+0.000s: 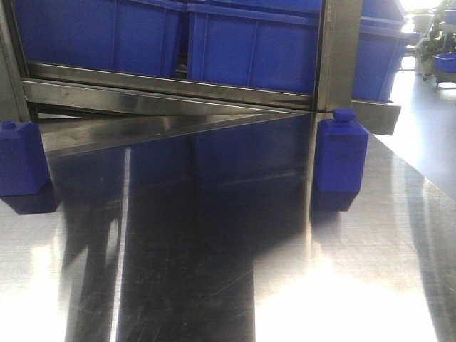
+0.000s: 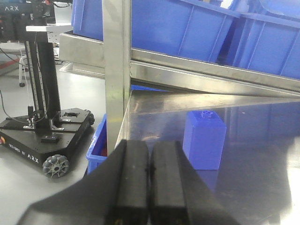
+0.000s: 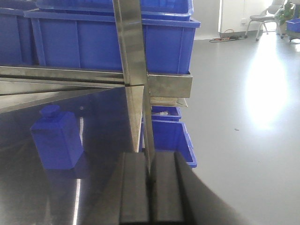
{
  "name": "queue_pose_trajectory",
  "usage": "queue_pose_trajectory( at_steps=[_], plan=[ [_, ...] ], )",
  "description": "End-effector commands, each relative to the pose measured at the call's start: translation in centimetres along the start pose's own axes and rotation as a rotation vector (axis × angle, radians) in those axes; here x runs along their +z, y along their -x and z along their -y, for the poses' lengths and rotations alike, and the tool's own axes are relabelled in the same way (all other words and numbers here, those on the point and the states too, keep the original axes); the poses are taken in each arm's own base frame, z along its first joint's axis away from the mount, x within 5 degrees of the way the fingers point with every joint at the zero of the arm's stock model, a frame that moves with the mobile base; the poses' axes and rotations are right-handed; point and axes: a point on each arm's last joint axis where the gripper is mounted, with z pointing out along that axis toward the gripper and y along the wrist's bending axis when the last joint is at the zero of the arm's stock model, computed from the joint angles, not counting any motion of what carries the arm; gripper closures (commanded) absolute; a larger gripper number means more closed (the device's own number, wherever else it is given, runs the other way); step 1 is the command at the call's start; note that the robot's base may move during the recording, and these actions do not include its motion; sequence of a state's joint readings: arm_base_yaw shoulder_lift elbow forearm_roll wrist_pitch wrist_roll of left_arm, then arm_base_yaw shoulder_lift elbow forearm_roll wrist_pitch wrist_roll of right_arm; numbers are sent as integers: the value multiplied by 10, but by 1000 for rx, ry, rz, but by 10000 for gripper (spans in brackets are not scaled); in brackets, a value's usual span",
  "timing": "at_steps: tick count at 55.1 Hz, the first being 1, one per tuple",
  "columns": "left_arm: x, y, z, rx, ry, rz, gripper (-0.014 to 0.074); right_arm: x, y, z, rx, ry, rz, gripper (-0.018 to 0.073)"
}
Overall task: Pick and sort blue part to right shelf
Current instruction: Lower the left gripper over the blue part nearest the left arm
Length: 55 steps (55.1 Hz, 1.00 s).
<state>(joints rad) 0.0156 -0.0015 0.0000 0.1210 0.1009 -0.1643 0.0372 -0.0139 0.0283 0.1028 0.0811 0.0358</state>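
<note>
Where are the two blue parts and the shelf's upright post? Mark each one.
Left blue part (image 1: 23, 161): front-facing view, on its flat front face.
Right blue part (image 1: 342, 157): front-facing view, on its flat front face.
Shelf post (image 1: 340, 50): front-facing view, on the steel upright's front surface.

The floor (image 3: 243, 140) is grey and smooth, with bright light shining on it. A chair (image 3: 260, 19) stands far off by a white wall (image 3: 234, 13).

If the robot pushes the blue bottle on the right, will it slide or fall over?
Probably slide first: the blue bottle stands on a flat base on the shiny metal table, which looks slick. A push near its cap might tip it, since it is taller than wide. It looks like stiff plastic.
</note>
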Motion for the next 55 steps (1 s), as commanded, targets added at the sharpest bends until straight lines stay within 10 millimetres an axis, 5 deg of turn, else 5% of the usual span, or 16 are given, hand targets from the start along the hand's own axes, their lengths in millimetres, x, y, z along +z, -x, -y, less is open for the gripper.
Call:
queue_pose_trajectory(
  at_steps=[1, 32, 38, 55],
  plan=[
    [-1, -1, 1, -2, -21, 96, 472, -2, 12, 0, -3, 1, 114, 471],
    [-6, 21, 5, -17, -61, 342, 472, -2, 12, 0, -3, 1, 115, 471],
    [-12, 44, 6, -17, -71, 441, 472, -2, 12, 0, -3, 1, 114, 471],
    [-14, 145, 6, -20, -10, 212, 468, -2, 12, 0, -3, 1, 114, 471]
  ],
)
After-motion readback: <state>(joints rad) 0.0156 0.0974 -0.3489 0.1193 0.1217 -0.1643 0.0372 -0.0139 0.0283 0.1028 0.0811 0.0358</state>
